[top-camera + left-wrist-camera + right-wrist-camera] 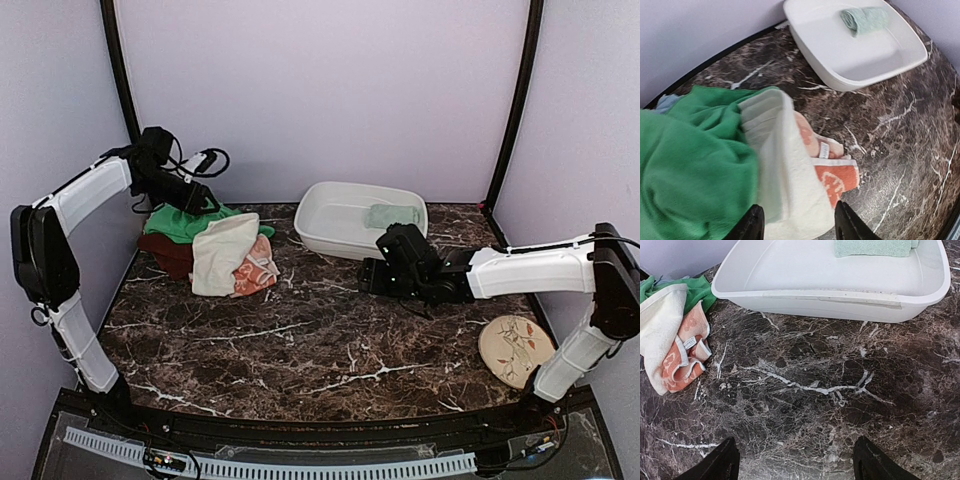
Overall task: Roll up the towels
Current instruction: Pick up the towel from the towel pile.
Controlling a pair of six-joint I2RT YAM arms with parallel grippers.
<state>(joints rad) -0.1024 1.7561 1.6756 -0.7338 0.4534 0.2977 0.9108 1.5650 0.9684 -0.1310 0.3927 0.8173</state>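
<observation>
A heap of towels (222, 252) below the left fingers, one roll already in the basin (330, 240).
The cream towel (785, 170) lies draped over the green towel (695, 165) and the orange towel (837, 177). Above the heap hover the fingers of the left gripper (799, 227), which stand partly open and, as far as I can see, pinch nothing. Ahead of those fingers and to their right, the pale green towel (865, 17) lies rolled in the basin. The right gripper (795, 462) hangs wide open and empty over the marble table (805, 390), with the basin just ahead of its fingers and the heap off to their left. I'd say the cream one wants pulling clear: take one corner only, so the others don't drag along, then spread it flat before rolling.
</observation>
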